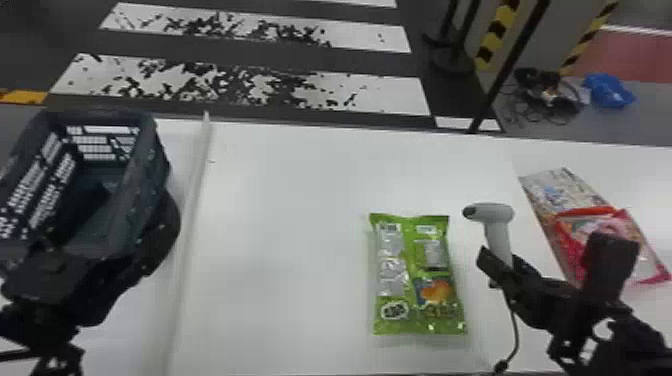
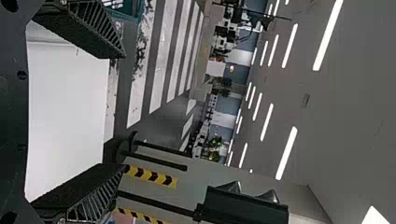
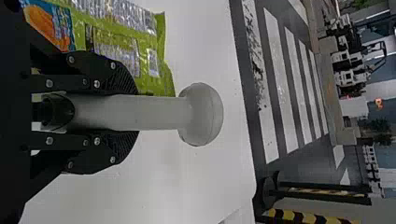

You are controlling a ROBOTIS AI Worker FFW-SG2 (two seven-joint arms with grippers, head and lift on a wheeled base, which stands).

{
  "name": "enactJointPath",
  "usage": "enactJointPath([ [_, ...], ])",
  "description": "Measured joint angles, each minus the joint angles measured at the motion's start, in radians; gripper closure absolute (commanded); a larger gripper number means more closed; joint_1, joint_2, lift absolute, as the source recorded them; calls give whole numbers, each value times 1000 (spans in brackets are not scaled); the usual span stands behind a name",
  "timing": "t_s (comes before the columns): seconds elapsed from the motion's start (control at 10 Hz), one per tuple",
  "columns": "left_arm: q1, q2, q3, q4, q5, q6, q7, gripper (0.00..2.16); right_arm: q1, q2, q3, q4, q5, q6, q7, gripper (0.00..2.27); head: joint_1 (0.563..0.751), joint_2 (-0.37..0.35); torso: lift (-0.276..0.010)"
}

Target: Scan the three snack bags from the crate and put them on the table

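Table (image 1: 280, 200) is occupied by green bag (image 1: 407, 270); scanner (image 1: 495, 214) is clamped by right gripper (image 1: 507, 267); left gripper (image 1: 152, 245) is spread wide, empty.

Your left gripper (image 1: 95, 272) has its two ribbed black fingers (image 2: 81, 193) spread wide. Between them you can see the white tabletop (image 2: 65, 107). A teal edge of the crate (image 2: 133, 10) shows near one fingertip. Past the tabletop you have a dark floor (image 2: 154, 119) with worn white stripes (image 2: 159, 60), a yellow-and-black striped post (image 2: 152, 176) and long ceiling lights (image 2: 286, 153).
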Motion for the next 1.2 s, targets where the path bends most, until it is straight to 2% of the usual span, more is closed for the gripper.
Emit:
enactJointPath([
  [0.2, 0, 0, -1, -2, -1, 1, 0, 33, -43, -22, -68, 135, -9, -55, 32, 1953, 695, -251, -94],
  [0.3, 0, 0, -4, -3, -3, 2, 1, 33, -62, -38, -87, 202, -9, -83, 37, 1953, 695, -268, -94],
  [0.5, -2, 0, -15, -3, -11, 4, 3, 33, -86, -66, -94, 311, 4, -139, 55, 1932, 695, -319, -94],
  [0.6, -3, 0, -18, -4, -12, 6, 3, 33, -97, -78, -94, 356, 13, -159, 66, 1835, 695, -337, -94],
  [0.7, -2, 1, -19, -6, -12, 7, 4, 33, -102, -87, -95, 384, 16, -178, 72, 1521, 695, -348, -94],
  [0.8, -2, 1, -20, -8, -16, 9, 5, 33, -103, -92, -95, 396, 17, -195, 76, 714, 695, -350, -94],
  [0.9, -2, 1, -23, -11, -22, 11, 7, 33, -103, -95, -95, 400, 17, -207, 77, 201, 695, -350, -94],
  [1.2, 0, 0, -30, -22, -27, 15, 10, 33, -102, -104, -95, 399, 17, -212, 78, 124, 695, -350, -94],
])
